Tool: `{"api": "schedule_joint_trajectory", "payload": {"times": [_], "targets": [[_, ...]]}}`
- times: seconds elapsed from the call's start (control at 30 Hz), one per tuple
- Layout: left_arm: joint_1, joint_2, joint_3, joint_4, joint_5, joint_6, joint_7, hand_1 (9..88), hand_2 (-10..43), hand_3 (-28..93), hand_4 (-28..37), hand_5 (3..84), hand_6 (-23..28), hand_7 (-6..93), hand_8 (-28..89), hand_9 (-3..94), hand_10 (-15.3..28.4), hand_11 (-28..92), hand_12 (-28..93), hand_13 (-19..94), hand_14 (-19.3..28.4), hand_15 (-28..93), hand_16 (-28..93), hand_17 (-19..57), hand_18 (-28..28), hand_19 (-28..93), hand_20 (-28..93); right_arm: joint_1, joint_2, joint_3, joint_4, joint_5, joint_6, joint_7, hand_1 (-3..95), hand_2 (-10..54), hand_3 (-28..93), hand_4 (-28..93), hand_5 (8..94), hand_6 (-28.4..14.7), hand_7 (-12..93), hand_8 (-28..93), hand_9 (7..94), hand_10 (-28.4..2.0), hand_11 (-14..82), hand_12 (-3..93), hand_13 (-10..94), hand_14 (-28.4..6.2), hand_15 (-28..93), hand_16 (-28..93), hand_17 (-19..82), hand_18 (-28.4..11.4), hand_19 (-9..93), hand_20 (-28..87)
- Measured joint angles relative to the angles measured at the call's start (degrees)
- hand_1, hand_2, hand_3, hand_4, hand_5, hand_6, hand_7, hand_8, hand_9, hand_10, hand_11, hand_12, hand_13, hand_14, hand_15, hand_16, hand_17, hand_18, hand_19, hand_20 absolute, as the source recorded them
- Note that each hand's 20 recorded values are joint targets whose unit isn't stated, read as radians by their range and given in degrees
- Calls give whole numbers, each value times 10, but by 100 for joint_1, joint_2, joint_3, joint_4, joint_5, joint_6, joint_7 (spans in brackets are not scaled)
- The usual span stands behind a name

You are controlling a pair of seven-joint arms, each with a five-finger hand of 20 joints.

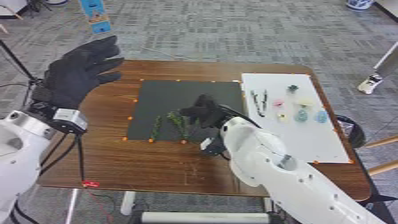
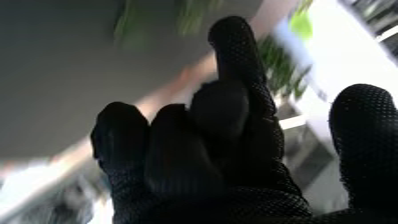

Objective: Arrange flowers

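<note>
Just left of the right hand's (image 1: 205, 113) fingers, leafy stems (image 1: 176, 121) lie on the black mat (image 1: 169, 95); beyond its other side, flowers (image 1: 277, 102) rest on the white sheet (image 1: 311, 145). Those fingers sit close together, thumb apart. The left hand (image 1: 69, 75) has spread fingers.

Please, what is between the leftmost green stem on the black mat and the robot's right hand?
In the head view, a bushier green sprig lies on the black mat between the leftmost stem and the right hand.
</note>
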Motion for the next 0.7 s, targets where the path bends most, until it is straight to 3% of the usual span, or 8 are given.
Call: {"api": "schedule_joint_trajectory", "payload": {"times": [0.1,0.2,0.47,0.6,0.7], "targets": [[289,-204,-270,-123,58,60,28,222,-82,684,-283,267,21,159,-85,236,108,135,165,194,131,170,42,-120,218,406,78,-319,421,260,-160,-354,849,21,224,-45,734,-269,668,-43,317,-71,725,-131,465,366,705,-99,817,397,379,-232,932,506],[579,-414,-425,-216,88,137,61,223,-82,684,-283,267,21,159,-84,236,108,135,164,193,131,169,42,-120,218,406,78,-500,923,436,-117,-924,1352,216,255,-85,706,-282,655,-45,322,-73,705,-134,506,391,696,-100,821,401,371,-229,932,499],[1252,-884,-592,-372,122,354,210,223,-83,684,-283,269,21,161,-85,240,109,136,163,195,130,170,43,-119,219,407,78,-545,2112,680,499,-1683,1185,854,306,-95,613,-283,649,-39,362,-80,690,-135,577,427,688,-98,828,401,364,-227,932,491],[1382,-1072,-591,-388,114,387,260,224,-81,683,-283,269,22,162,-85,241,109,136,163,196,130,170,43,-119,219,407,78,-221,2322,279,965,-1690,1142,865,295,-95,619,-283,664,-33,386,-87,697,-132,581,432,693,-99,833,397,368,-228,932,493],[1387,-1121,-540,-387,111,388,261,223,-82,683,-283,269,22,161,-85,240,108,136,163,195,131,171,43,-119,219,407,78,46,2275,-37,1166,-1669,1067,866,280,-95,637,-283,669,-31,392,-90,702,-131,582,434,698,-99,833,399,372,-227,932,497]]}}
